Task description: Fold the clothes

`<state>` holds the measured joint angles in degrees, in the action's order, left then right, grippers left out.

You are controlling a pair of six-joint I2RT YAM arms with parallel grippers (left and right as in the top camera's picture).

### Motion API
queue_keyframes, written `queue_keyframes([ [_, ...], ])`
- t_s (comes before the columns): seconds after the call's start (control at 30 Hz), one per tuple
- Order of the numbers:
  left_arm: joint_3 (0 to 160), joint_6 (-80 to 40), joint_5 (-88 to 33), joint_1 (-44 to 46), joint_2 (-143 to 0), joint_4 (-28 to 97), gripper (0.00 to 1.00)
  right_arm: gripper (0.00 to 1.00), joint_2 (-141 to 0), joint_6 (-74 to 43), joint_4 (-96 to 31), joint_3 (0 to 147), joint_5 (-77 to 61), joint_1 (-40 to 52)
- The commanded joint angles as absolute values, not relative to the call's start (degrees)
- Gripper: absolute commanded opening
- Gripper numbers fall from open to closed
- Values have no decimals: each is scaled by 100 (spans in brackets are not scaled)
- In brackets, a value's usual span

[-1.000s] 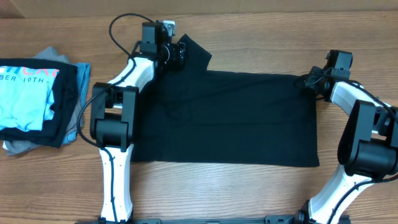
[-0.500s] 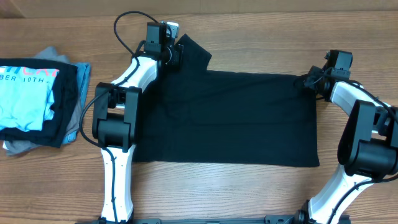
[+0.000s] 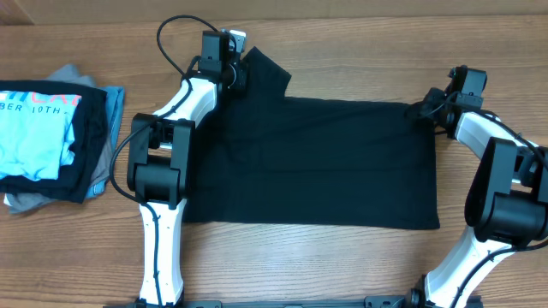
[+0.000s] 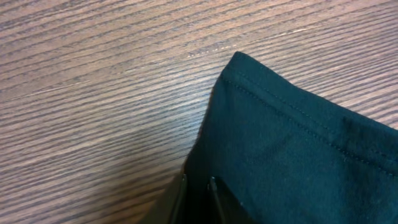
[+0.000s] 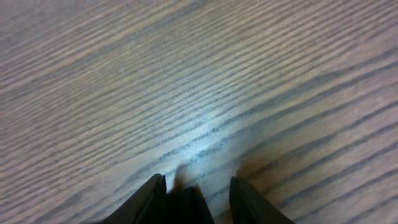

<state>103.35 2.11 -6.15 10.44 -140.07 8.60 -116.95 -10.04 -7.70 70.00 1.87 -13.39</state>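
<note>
The clothes (image 3: 325,162), a black T-shirt, lie flat across the middle of the table, with one sleeve pointing to the far left. My left gripper (image 3: 236,70) is at that sleeve. In the left wrist view its jaws (image 4: 198,186) stand nearly together with the sleeve's black fabric (image 4: 286,149) between them, beside the hemmed corner. My right gripper (image 3: 422,109) is at the shirt's far right corner. In the right wrist view its fingers (image 5: 198,186) stand apart around a small tip of black cloth (image 5: 186,202), which lies against the left finger only.
A pile of folded garments sits at the left edge: a light blue T-shirt (image 3: 34,128) with white lettering on top, a black layer (image 3: 90,158) under it, and a grey garment (image 3: 26,201) at the bottom. Bare wood (image 3: 360,51) runs along the far side.
My left gripper's jaws have closed onto the sleeve. The right jaws have narrowed around the corner. The shirt has not moved.
</note>
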Motion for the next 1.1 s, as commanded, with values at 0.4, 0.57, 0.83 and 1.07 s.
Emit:
queue_keyframes([
  [0.4,10993,220,-576,1048,-14197,1385,12,57,-11719,36,-1190,7094,-204,-1339],
  [0.57,11148,217,-578,1048,-14197,1483,12,64,-11874,73,-1140,7078,-255,-1358],
  [0.83,11161,217,-576,1048,-14195,1573,12,22,-12084,71,-897,7078,-464,-1358],
  [1.07,11264,217,-580,1048,-14195,1678,4,4,-12084,69,-860,7078,-464,-1358],
])
